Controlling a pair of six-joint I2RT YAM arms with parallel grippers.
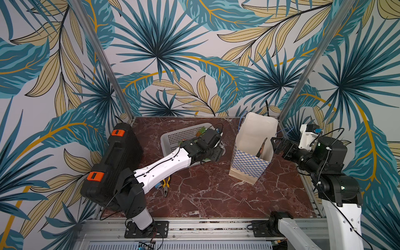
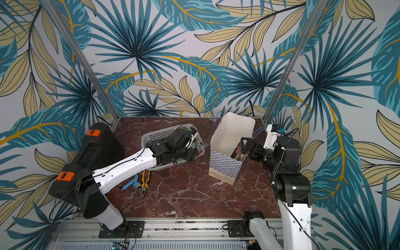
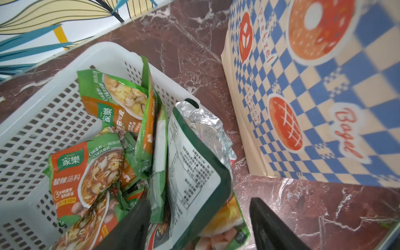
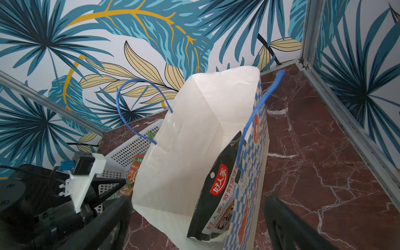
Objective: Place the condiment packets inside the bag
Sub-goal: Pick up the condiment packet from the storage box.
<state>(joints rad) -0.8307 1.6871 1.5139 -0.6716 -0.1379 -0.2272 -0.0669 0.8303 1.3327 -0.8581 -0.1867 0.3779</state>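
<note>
Condiment packets (image 3: 86, 173) lie heaped in the perforated basket (image 3: 32, 129). The left claw (image 3: 199, 203) stands open astride an upright green-edged packet (image 3: 194, 162); pinch that one alone, then lift clear. Beyond, the right claw (image 4: 199, 200) gapes empty beside the bag (image 4: 194, 119), with one dark packet (image 4: 218, 194) inside.

The bag (image 4: 205, 121) stands upright on the tabletop (image 4: 313, 151), its mouth open: white inside, blue-and-white checks outside, blue cord handles. A dark packet (image 4: 216, 194) with a red label leans on edge inside it, against the checkered wall. The green and orange packets (image 3: 86, 164) lie heaped in the basket (image 3: 32, 129) just beside the bag. One tilted packet (image 3: 190, 164) shows its white printed back between the fingers of my left claw (image 3: 200, 201).
</note>
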